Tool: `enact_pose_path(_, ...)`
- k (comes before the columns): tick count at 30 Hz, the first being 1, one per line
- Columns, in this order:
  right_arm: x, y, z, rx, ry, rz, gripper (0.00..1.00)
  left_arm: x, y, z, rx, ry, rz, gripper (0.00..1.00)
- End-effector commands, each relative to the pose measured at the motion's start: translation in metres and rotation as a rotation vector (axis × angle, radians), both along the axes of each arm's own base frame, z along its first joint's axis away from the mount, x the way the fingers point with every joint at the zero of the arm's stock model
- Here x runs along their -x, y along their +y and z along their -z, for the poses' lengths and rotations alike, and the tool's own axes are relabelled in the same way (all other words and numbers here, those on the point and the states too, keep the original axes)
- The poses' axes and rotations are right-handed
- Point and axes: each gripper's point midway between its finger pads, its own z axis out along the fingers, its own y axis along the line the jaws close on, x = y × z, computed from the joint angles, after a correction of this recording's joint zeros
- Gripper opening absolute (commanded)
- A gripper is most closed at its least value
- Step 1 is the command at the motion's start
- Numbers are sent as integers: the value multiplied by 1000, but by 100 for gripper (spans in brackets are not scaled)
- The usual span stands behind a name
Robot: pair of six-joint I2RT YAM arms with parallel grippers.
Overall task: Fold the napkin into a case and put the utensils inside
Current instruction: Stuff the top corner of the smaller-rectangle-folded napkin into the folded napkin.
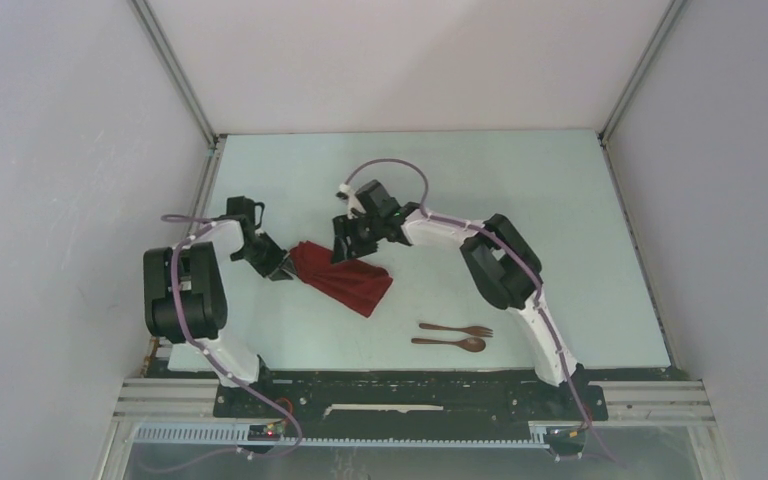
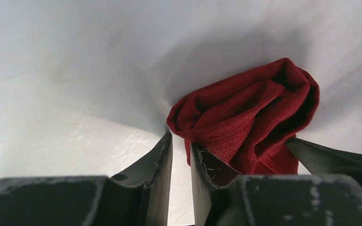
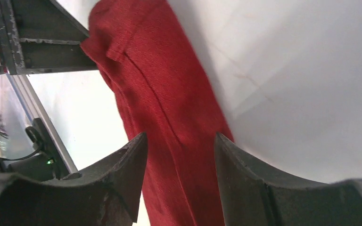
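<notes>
The dark red napkin (image 1: 352,281) lies on the table as a narrow folded strip, slanting from upper left to lower right. Its left end is bunched (image 2: 250,113). My left gripper (image 1: 282,267) sits at that end with its jaws a narrow gap apart (image 2: 181,139). Bare table shows through the gap, and the cloth rests against the outside of its right finger. My right gripper (image 1: 345,243) hovers open over the strip, fingers on either side (image 3: 180,136) of the cloth (image 3: 160,94) without touching it. The brown fork (image 1: 457,328) and spoon (image 1: 450,343) lie side by side to the right, nearer the front.
Grey walls close in the pale table (image 1: 560,200) on three sides. A metal rail (image 1: 410,400) and the arm bases run along the near edge. The left gripper's body (image 3: 42,42) shows at the top left of the right wrist view.
</notes>
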Motion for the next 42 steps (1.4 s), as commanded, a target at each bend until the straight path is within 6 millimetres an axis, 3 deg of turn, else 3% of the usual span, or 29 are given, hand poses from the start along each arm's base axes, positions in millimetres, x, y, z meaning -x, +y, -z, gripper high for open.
enact_pose_path(1,-3,-28,-27,-119,97,63,62,-20,-20,9,-37,-26,61,27)
enact_pose_path(4,16,-41,-25,-140,135,63,62,-25,-37,5,-25,-41,98,27)
enact_pose_path(7,36,-42,-35,-124,135,36,62,-22,-65,4,15,-54,151,27)
enact_pose_path(11,40,-37,-59,-132,66,28,62,-11,-68,-2,4,-75,188,28)
enact_pose_path(16,6,-49,-54,62,-147,78,63,-2,-38,-22,-86,-106,226,32)
enact_pose_path(20,-15,-41,-52,143,-275,42,64,0,-22,-36,-100,-132,216,34)
enact_pose_path(27,-45,-34,-48,198,-300,119,65,7,-24,-39,-86,-144,236,34)
enact_pose_path(36,-81,-73,-20,327,-249,243,63,13,-28,-38,-77,-162,275,38)
enact_pose_path(42,-89,-72,-1,394,-270,209,58,12,-35,-38,-56,-168,283,38)
